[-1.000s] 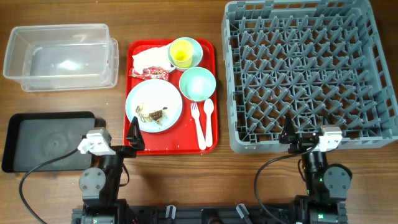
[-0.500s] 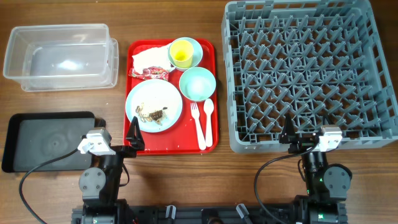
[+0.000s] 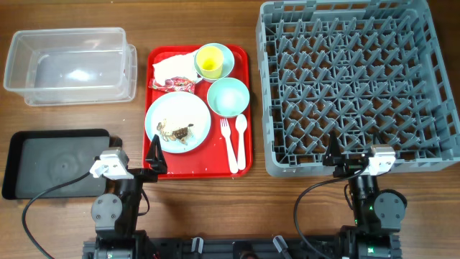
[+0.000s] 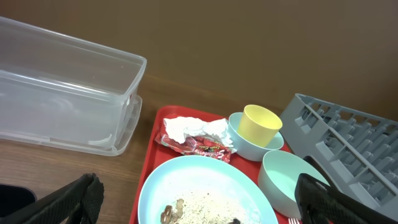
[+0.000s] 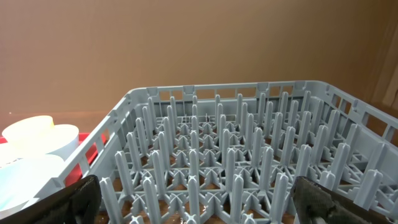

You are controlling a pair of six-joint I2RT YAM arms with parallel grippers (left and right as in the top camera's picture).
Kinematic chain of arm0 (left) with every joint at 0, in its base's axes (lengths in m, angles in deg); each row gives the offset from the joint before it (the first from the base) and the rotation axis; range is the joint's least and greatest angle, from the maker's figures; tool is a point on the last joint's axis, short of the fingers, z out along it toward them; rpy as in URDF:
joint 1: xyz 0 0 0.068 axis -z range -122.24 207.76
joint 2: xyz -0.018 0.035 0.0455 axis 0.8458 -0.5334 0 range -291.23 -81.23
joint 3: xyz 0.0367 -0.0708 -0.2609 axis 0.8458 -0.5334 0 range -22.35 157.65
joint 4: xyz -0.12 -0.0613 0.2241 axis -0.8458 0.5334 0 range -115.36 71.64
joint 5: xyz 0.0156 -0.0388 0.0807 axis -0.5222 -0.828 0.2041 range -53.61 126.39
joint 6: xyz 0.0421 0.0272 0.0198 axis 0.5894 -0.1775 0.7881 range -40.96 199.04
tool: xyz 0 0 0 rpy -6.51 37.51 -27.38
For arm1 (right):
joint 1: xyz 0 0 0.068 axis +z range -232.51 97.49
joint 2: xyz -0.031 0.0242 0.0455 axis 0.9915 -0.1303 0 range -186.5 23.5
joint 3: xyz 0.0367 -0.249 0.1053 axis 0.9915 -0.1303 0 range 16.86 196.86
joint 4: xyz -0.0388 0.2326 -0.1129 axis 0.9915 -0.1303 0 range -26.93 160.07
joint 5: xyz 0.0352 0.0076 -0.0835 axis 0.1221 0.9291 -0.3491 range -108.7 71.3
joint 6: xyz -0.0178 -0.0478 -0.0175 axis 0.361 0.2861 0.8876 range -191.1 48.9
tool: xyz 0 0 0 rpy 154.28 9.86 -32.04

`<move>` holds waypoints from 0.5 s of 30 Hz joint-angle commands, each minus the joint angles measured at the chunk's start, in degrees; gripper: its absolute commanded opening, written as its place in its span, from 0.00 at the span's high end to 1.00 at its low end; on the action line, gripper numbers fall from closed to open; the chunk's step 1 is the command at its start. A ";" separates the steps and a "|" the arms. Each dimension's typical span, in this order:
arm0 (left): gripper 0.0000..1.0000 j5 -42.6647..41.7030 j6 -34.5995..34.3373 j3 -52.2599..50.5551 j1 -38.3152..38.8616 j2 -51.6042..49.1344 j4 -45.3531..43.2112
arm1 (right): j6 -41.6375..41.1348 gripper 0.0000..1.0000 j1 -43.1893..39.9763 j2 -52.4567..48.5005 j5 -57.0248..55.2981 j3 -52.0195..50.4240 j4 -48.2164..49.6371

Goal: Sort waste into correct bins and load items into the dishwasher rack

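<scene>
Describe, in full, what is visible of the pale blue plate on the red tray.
The pale blue plate is round, smooth and plastic-looking, lying flat on the near-left part of the red tray. Brownish food scraps with white crumbs lie near its middle. The red wrapper lies just behind it, the white fork at its right. Nothing grips it.

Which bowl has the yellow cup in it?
The light blue bowl at the far corner of the red tray holds the small yellow cup; the mint-green bowl near the white fork is empty.
</scene>
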 commanded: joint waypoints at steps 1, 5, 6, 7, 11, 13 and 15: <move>0.00 -0.48 1.16 -0.48 0.37 -0.17 0.13 | -0.79 0.00 -0.28 0.09 0.70 -0.11 0.11; 0.00 -0.48 1.16 -0.48 0.37 -0.17 0.13 | -0.81 0.00 -0.28 0.09 0.70 -0.11 0.11; 0.00 -0.48 1.16 -0.48 0.37 -0.17 0.13 | -0.81 0.00 -0.28 0.09 0.70 -0.11 0.11; 0.00 -0.46 1.16 -0.48 0.37 -0.17 0.11 | -0.79 0.00 -0.28 0.09 0.70 -0.11 0.11; 0.00 -0.46 1.16 -0.48 0.37 -0.17 0.11 | -0.79 0.00 -0.28 0.09 0.70 -0.11 0.11; 0.00 -3.54 -1.95 -0.48 0.37 -0.17 -1.44 | -0.79 0.00 -0.28 0.09 0.70 -0.11 0.11; 0.00 -9.07 -8.76 -0.48 0.37 -0.17 -4.15 | -0.79 0.00 -0.28 0.09 0.68 -0.11 0.11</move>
